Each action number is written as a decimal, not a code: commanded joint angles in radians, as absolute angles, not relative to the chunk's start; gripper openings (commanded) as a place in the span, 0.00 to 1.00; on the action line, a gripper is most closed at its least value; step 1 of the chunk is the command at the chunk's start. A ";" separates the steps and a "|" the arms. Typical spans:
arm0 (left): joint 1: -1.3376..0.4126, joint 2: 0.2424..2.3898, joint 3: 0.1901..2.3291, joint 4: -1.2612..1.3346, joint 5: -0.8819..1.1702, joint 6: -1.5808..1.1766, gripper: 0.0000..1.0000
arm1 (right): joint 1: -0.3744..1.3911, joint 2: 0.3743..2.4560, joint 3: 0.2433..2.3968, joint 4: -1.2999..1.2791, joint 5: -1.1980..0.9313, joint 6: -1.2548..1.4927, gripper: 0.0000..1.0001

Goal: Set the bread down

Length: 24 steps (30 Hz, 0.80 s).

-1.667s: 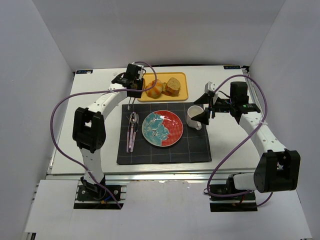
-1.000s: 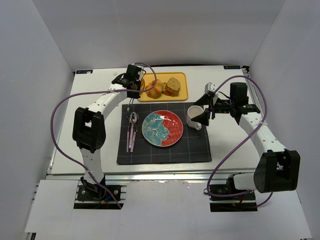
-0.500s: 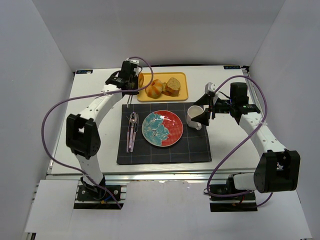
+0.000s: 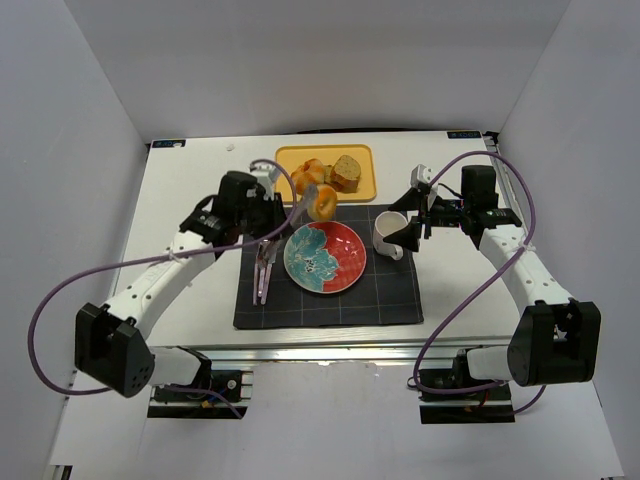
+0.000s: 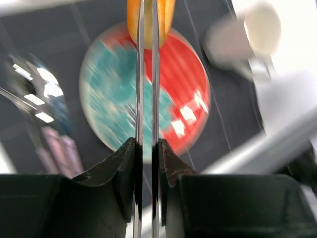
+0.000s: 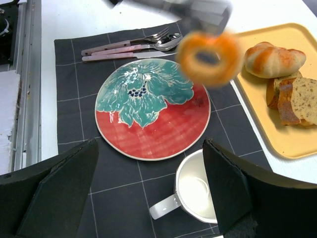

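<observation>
My left gripper is shut on a pair of metal tongs. The tongs pinch a ring-shaped golden bread, which hangs blurred over the far edge of the red and teal plate. A roll and sliced bread lie on the yellow tray. My right gripper stands open just above the white mug, nothing between its fingers.
The plate, the mug and cutlery with pink handles lie on a dark checked placemat. The tray sits just beyond the mat. White walls close the table on three sides.
The left arm has swung from the tray's left end toward me and to the right, lifting the ring bread in the tongs off the tray and out over the plate. The right arm has not moved.
</observation>
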<state>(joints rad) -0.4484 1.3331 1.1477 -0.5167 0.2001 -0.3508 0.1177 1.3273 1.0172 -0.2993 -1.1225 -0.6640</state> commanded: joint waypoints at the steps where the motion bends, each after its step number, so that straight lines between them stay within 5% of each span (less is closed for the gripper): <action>1: -0.475 1.264 1.054 -0.434 0.357 -0.431 0.00 | 0.113 1.307 1.055 -0.331 -1.144 -0.670 0.89; 8: -0.503 1.279 0.930 -0.345 0.388 -0.479 0.11 | 0.112 1.301 1.065 -0.357 -1.144 -0.681 0.89; 17: -0.515 1.298 0.960 -0.457 0.282 -0.405 0.45 | 0.113 1.279 1.049 -0.361 -1.134 -0.681 0.89; 24: -0.515 1.290 0.999 -0.471 0.229 -0.393 0.51 | 0.113 1.279 1.046 -0.359 -1.134 -0.678 0.89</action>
<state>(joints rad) -0.5125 1.3251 0.9379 -0.4721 0.2607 -0.4149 0.1177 1.3003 1.0195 -0.3496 -1.1217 -0.6689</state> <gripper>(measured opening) 0.508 0.895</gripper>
